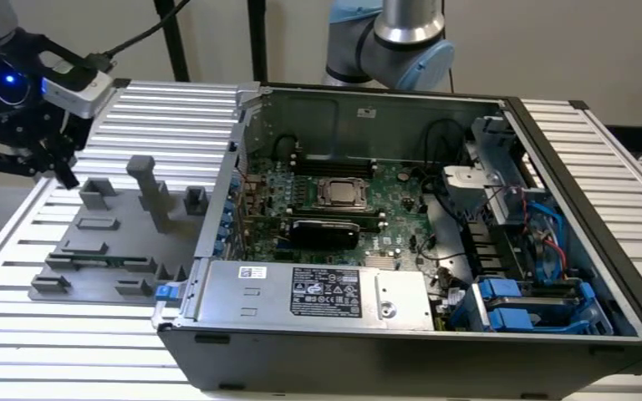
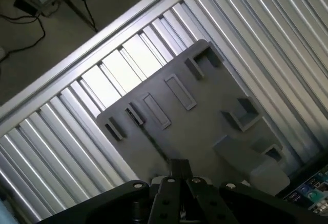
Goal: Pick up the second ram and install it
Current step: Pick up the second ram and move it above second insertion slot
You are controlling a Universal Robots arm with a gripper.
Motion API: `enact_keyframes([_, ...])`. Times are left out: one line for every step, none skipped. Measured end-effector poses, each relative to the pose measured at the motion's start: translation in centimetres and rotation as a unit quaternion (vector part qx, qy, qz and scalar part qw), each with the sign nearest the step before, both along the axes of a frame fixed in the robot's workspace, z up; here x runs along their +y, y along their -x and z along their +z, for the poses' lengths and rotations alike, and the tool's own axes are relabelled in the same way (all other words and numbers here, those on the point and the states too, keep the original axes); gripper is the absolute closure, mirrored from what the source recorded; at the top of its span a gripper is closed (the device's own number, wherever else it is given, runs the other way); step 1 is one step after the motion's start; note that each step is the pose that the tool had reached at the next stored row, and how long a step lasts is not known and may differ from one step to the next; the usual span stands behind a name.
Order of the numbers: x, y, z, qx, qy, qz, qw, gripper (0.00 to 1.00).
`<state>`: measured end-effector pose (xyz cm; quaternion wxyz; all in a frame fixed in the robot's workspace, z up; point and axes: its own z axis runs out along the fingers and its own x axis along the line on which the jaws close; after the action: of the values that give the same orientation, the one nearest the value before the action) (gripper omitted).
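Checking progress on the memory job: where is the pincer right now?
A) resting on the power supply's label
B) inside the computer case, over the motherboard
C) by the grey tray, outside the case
C: the pincer hangs at the far corner of the grey tray, on the exterior view's left, well outside the computer case.

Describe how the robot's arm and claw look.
The arm is a silver tube with pale blue joint caps. The claw is black and angular; by it sit a white box, a glowing blue light and a black cable.
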<state>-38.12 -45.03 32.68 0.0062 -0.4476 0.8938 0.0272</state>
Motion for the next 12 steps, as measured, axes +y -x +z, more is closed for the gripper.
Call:
enact_keyframes([0.00, 0.00, -0.08, -0.0001, 0.0000, 0.009, 1.0000, 1.00])
enact_keyframes([0.00, 0.00, -0.15, 0.0000, 0.0000, 0.018, 0.9998, 1.00])
enact_keyframes([0.00, 0.00, -0.22, 0.0000, 0.0000, 0.027, 0.9996, 1.00])
enact_keyframes([0.00, 0.00, -0.29, -0.0001, 0.0000, 0.037, 0.9993, 1.00])
enact_keyframes([0.00, 0.00, -0.37, -0.0001, 0.0000, 0.046, 0.9990, 1.00])
enact_keyframes([0.00, 0.00, -0.44, 0.0000, 0.0001, 0.055, 0.9985, 1.00])
enact_keyframes([0.00, 0.00, -0.50, 0.0000, 0.0001, 0.064, 0.9980, 1.00])
enact_keyframes([0.00, 0.00, -0.57, 0.0000, 0.0001, 0.073, 0.9973, 1.00])
enact_keyframes([0.00, 0.00, -0.63, 0.0000, 0.0001, 0.082, 0.9966, 1.00])
enact_keyframes([0.00, 0.00, -0.68, 0.0000, 0.0002, 0.091, 0.9959, 1.00])
enact_keyframes([0.00, 0.00, -0.73, 0.0001, 0.0004, 0.100, 0.9950, 1.00])
enact_keyframes([0.00, 0.00, -0.79, 0.0000, 0.0005, 0.109, 0.9940, 1.00])
